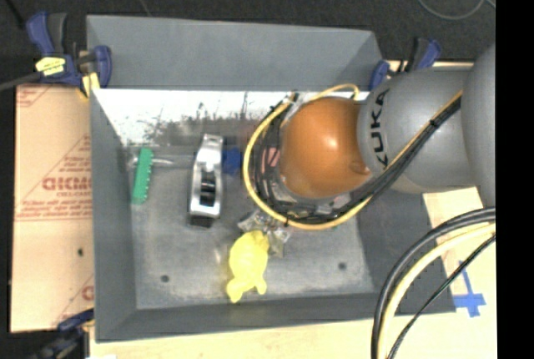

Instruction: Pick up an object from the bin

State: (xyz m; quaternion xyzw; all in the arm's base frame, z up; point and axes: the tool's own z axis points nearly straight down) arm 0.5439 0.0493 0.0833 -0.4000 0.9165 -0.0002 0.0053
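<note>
- Toward the front middle of the grey bin (pixel 321 265), a yellow thing (pixel 248 264) lies on the floor, just below the tool (pixel 269 230) in the camera view.
- Its upper end is right at the tool's metal tip; touching or just apart, I cannot tell.
- The tool hangs under the arm's orange cover (pixel 321 147), which hides most of it. How far it is open, and whether it grips anything, cannot be told.
- The yellow thing is small, lumpy and soft-looking, rounded above and narrowing toward the front wall.
- Left of the tool lies a silver-and-white oblong thing (pixel 205 180), with a blue thing (pixel 232 159) beside it.
- A green ribbed bar (pixel 142 176) lies well apart, at the left.
</note>
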